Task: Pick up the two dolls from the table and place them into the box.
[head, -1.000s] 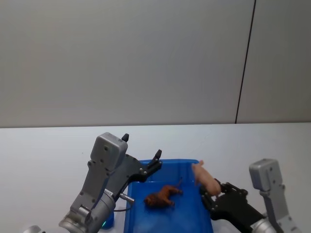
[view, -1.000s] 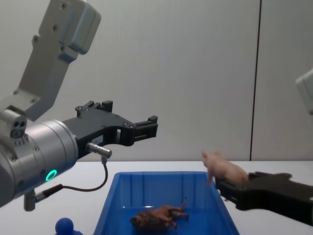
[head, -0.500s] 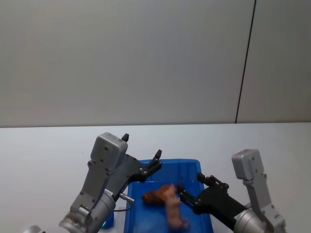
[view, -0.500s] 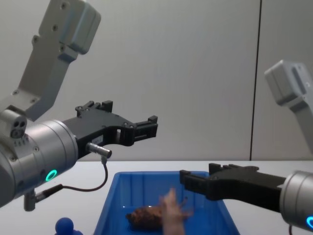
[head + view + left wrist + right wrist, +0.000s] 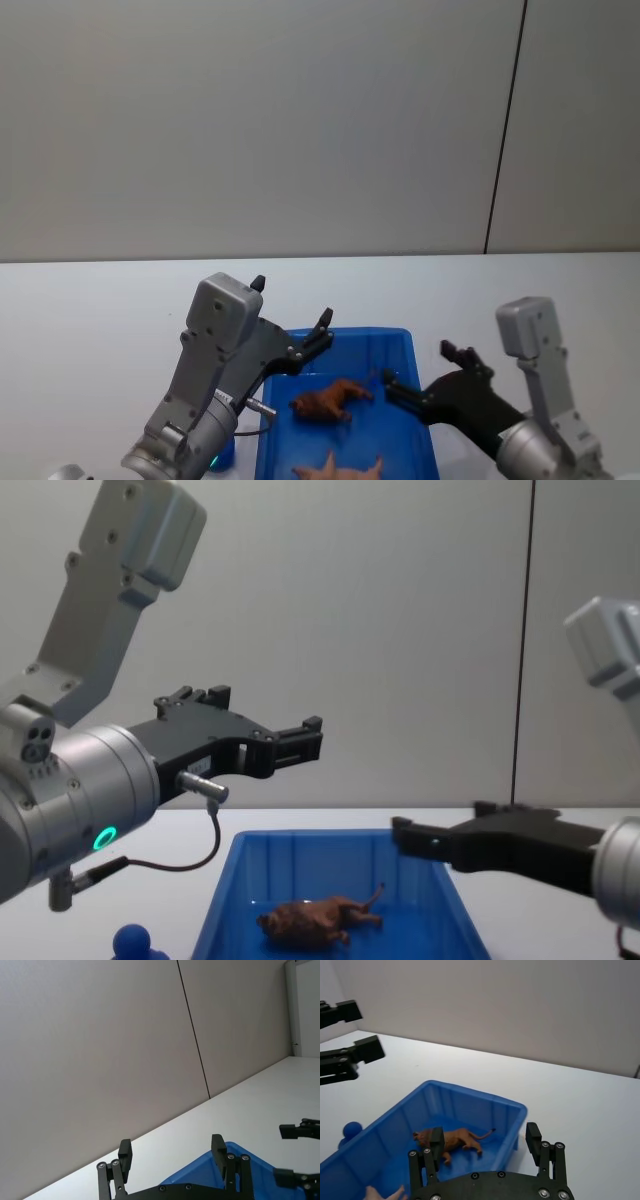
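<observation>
The bright blue plastic bin (image 5: 380,345) sits on the wide white table (image 5: 100,320), with bare tabletop all around it. The left gripper (image 5: 171,1147) hangs above the bin's far left corner, its 2 fingers apart and empty. The right gripper (image 5: 485,1132) hangs above the right rim, also spread wide and empty. In the bin, the small brown shaggy lion (image 5: 325,402) lies on its side, and a small pink figure (image 5: 338,468) lies nearer the robot. The small dark-blue ball-headed figure (image 5: 132,942) stands on the table, just left of the bin.
</observation>
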You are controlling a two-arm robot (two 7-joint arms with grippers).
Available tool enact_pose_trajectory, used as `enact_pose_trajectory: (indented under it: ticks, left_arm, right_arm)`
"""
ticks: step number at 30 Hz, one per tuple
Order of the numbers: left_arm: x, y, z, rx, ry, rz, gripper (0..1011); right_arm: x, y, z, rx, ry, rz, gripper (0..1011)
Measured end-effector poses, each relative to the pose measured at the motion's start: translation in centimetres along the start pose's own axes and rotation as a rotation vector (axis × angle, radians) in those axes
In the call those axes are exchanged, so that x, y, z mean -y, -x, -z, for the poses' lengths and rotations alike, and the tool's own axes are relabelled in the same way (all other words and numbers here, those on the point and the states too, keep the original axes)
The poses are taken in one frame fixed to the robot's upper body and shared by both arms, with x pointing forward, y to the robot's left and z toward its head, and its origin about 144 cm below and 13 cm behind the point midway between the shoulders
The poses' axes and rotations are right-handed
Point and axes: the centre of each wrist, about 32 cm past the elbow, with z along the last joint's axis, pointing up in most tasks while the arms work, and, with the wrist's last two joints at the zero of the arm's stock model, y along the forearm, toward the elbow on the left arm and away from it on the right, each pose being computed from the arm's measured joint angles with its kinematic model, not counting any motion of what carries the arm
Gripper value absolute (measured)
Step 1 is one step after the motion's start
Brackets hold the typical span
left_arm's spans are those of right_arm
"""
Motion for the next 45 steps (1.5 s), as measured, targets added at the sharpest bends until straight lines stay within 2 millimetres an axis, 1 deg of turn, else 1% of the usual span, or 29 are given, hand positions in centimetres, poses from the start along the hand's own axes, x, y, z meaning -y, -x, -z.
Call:
enact_pose_trajectory:
  ticks: [9, 11, 21, 35, 45]
  left_arm:
    - [0.0, 0.0, 0.0, 0.0, 0.0, 0.0, 1001]
    - [0.0, 0.0, 0.0, 0.0, 0.0, 0.0, 1001]
    - [0.0, 0.0, 0.0, 0.0, 0.0, 0.0, 1001]
    - [-0.1, -0.1, 0.0, 0.0, -0.005, -0.003, 1001]
    - [-1.0, -0.9, -0.4, -0.009, -0.06, -0.06, 1001]
  right_arm:
    - [1.7, -0.5, -0.1, 0.004, -0.025, 0.106, 1001]
    - [2.6, -0.7, -0.1, 0.007, -0.041, 0.146, 1001]
    - [4.5, -1.0, -0.2, 0.013, -0.078, 0.226, 1001]
    - [5.5, -1.2, -0.3, 0.017, -0.097, 0.267, 1001]
    - [5.8, -1.2, -0.3, 0.018, -0.102, 0.279, 1001]
